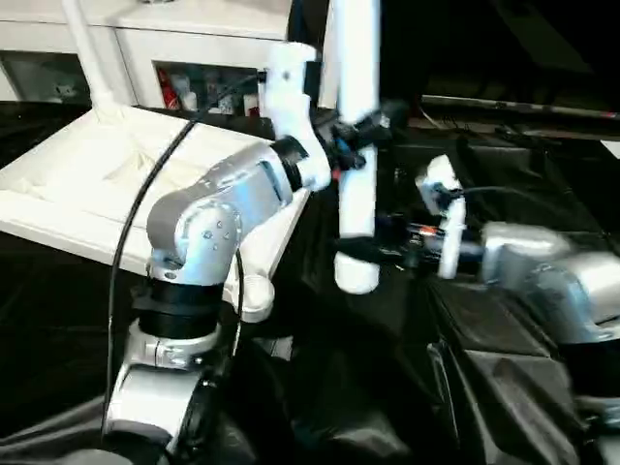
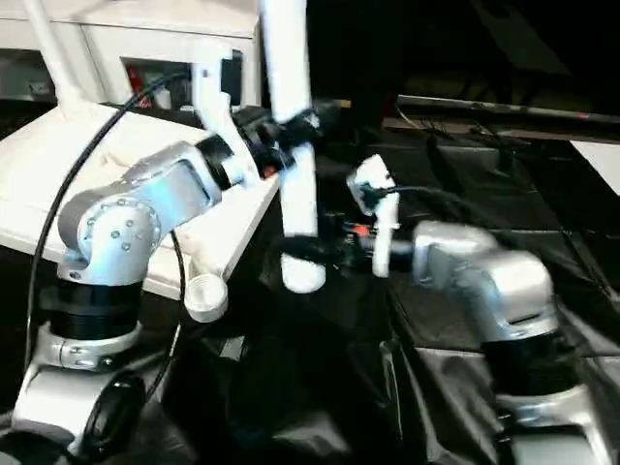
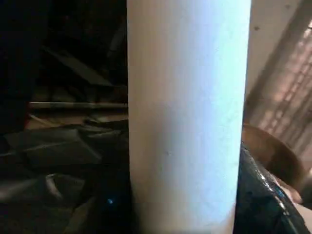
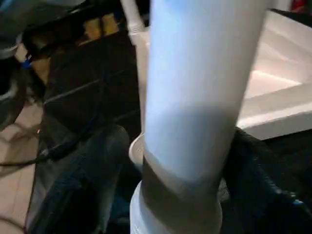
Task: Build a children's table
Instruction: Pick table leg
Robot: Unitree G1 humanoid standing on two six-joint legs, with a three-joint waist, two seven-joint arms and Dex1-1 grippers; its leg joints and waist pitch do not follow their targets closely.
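Note:
The children's table lies as a white tabletop (image 1: pixel 87 179) turned underside up on the left, with one white leg (image 1: pixel 87 53) standing in its far corner. A second white leg (image 1: pixel 356 184) hangs upright just off the tabletop's right edge. My left gripper (image 1: pixel 354 136) is shut on its middle, and that leg (image 3: pixel 187 122) looms close in the left wrist view. My right gripper (image 1: pixel 373 250) sits at the leg's flared lower end (image 4: pixel 175 209). Its fingers (image 4: pixel 92 180) stand on either side of the tube, one clearly apart from it.
An open round corner socket (image 1: pixel 257 295) sticks out at the tabletop's near right corner, beside my left elbow. A white glass-door cabinet (image 1: pixel 194 39) stands behind the tabletop. Crumpled black cloth (image 1: pixel 387 387) covers the surface below and to the right.

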